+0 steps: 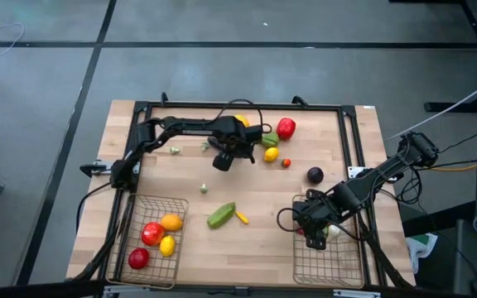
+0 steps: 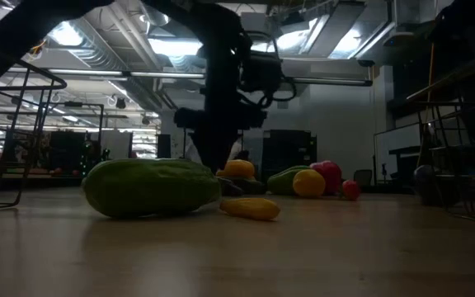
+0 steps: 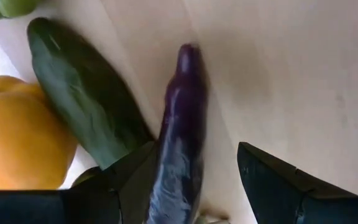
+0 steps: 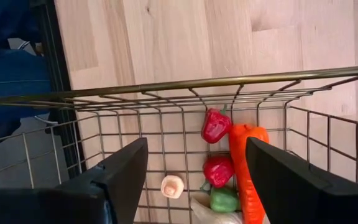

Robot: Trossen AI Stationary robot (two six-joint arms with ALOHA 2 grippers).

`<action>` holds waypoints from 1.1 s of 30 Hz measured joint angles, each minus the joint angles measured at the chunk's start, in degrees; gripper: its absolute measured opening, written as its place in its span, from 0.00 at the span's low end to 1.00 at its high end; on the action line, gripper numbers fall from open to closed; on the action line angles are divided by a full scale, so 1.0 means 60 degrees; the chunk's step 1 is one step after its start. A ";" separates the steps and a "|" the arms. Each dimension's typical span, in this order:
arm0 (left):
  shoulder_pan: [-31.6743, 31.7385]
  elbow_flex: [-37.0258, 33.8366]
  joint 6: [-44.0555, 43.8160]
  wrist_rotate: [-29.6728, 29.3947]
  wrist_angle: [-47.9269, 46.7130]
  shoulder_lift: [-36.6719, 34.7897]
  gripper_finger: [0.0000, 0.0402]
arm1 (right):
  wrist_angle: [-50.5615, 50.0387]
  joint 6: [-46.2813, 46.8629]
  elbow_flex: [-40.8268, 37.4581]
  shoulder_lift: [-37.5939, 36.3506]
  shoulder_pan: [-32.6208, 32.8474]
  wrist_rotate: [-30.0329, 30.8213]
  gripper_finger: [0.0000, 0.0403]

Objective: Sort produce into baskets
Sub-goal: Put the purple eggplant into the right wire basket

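My left tool (image 3: 194, 180), near the tabletop's far edge, stands spread astride the long glossy purple toy eggplant (image 3: 180, 130), whose long axis runs straight ahead between the fingers, hugging one

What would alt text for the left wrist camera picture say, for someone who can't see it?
A long purple eggplant lies on the pale wooden table between the two dark fingers of the left end effector, one finger against it and the other standing apart. Beside it lies a dark green cucumber, with a yellow-orange pepper past that.
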 joint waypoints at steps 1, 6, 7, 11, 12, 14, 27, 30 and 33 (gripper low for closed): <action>0.0029 0.0000 0.0000 -0.0070 0.0054 0.0046 0.56 | -0.0003 -0.0001 -0.0004 -0.0002 0.0000 0.0000 0.67; 0.0253 0.0000 -0.0011 -0.0081 0.0433 0.0177 0.56 | 0.0000 -0.0002 -0.0002 -0.0002 0.0000 0.0000 0.67; 0.0312 0.0000 -0.0026 -0.0080 0.0574 0.0169 0.56 | 0.0000 0.0000 -0.0002 -0.0004 0.0000 0.0000 0.67; 0.0523 0.0000 -0.0054 0.0282 0.0667 0.0166 0.56 | 0.0000 0.0001 -0.0004 -0.0004 -0.0003 0.0000 0.67; 0.0561 0.0000 -0.0080 0.0469 0.0672 0.0177 0.56 | 0.0000 0.0000 -0.0002 -0.0004 -0.0007 0.0000 0.67; 0.0582 0.0000 -0.0124 0.0727 0.0721 0.0238 0.56 | 0.0000 0.0001 -0.0002 -0.0003 -0.0007 0.0000 0.67; 0.0449 0.0004 -0.0122 0.0965 0.0891 0.0935 0.55 | -0.0003 -0.0017 -0.0004 -0.0004 -0.0004 0.0000 0.67; 0.0448 0.0029 -0.0157 0.0957 0.0851 0.1011 0.51 | 0.0002 -0.0017 -0.0004 -0.0004 -0.0004 -0.0001 0.67; 0.0437 0.0022 -0.0160 0.0950 0.0832 0.1015 0.43 | 0.0002 -0.0020 -0.0004 -0.0004 -0.0004 0.0000 0.67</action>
